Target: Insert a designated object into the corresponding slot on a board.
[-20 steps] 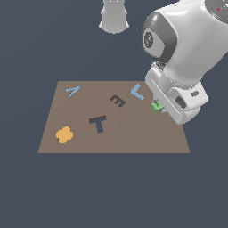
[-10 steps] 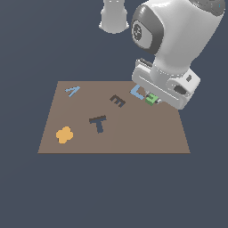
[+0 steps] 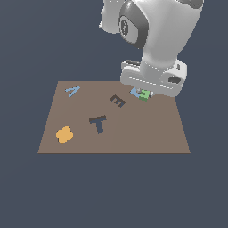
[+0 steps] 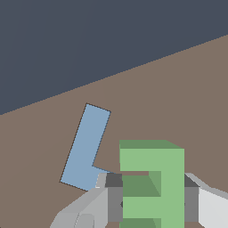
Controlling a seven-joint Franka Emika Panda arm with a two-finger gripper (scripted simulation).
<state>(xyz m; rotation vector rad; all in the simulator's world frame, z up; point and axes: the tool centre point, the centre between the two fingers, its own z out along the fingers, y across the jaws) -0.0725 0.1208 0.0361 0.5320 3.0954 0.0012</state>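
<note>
1. The gripper [image 4: 151,198] squeezes the green E [image 4: 151,182] from both sides, so the E does not fall.
2. The E hangs above the board [image 3: 133,138], near its far edge, close to the blue L [image 4: 87,147].
3. The slot [image 3: 117,101] lies to the exterior view's left, so the E probably has to travel that way.
</note>
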